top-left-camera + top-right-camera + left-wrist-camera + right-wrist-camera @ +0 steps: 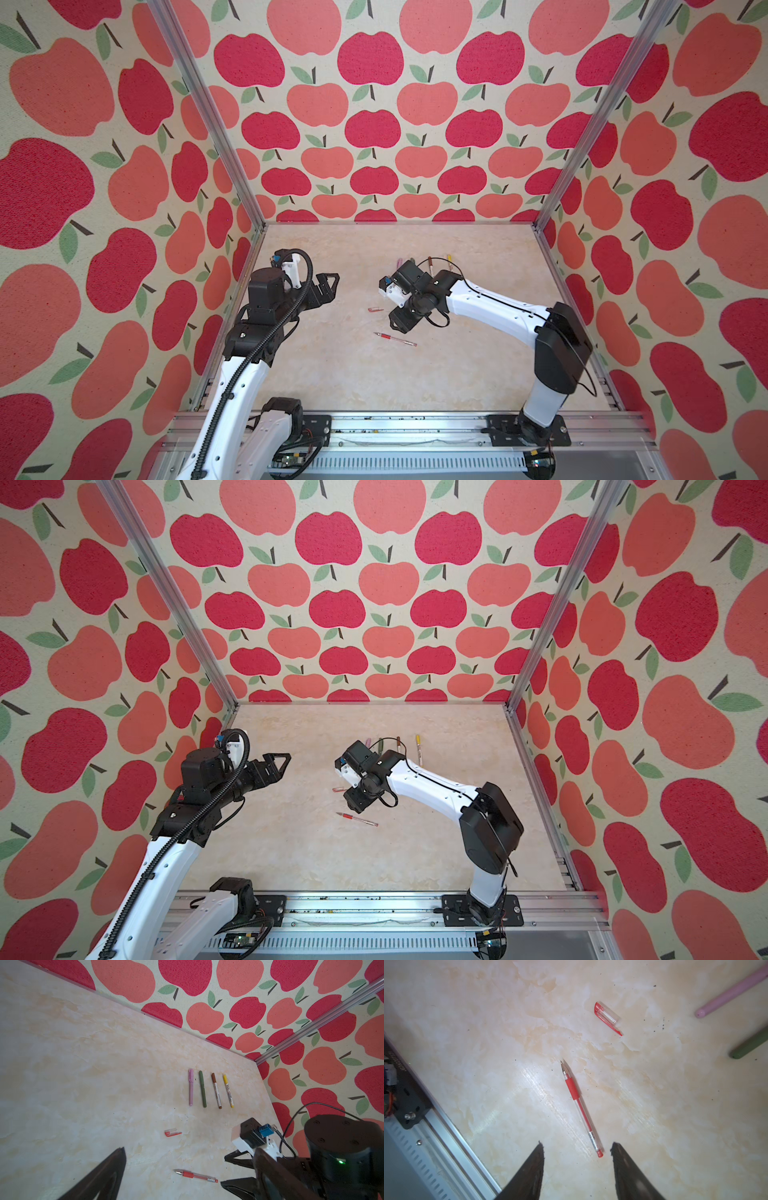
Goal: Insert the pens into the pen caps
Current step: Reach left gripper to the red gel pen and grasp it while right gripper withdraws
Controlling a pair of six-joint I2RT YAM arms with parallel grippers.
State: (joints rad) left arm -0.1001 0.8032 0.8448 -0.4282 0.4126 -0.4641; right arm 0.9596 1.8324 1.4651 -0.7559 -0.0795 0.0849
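Both tools are empty from where I stand. In a top view the left tool (331, 286) hangs over the middle left of the worktop (332, 382), jaws spread wide with nothing between them. The right tool (576, 1144) hovers near the centre, jaws also apart. It grips nothing, and the tail of the last pen lies just under the gap.

By my reckoning the job is mostly done. Four pens lie in a neat row in the upper middle of the worktop, partly hidden behind the right arm in both top views. The left wrist view shows them whole: the pink pen (191, 1086), the dark green pen (202, 1092), the brown-capped pen (216, 1091) and the yellow-capped pen (228, 1091). Each seems to wear its cap. Their long axes run up and down the top views, side by side and apart, capped ends toward the back wall.

One pair is left. The red pen (395, 339) lies bare, just below centre, beneath the right tool. Its long axis runs left to right, dipping slightly to the right, and the metal tip points left. The red cap (375, 310) lies near it, above and a little left, not touching. It is roughly parallel to the pen, closed end to the left and mouth to the right, so the tip already faces the right way to slide in.
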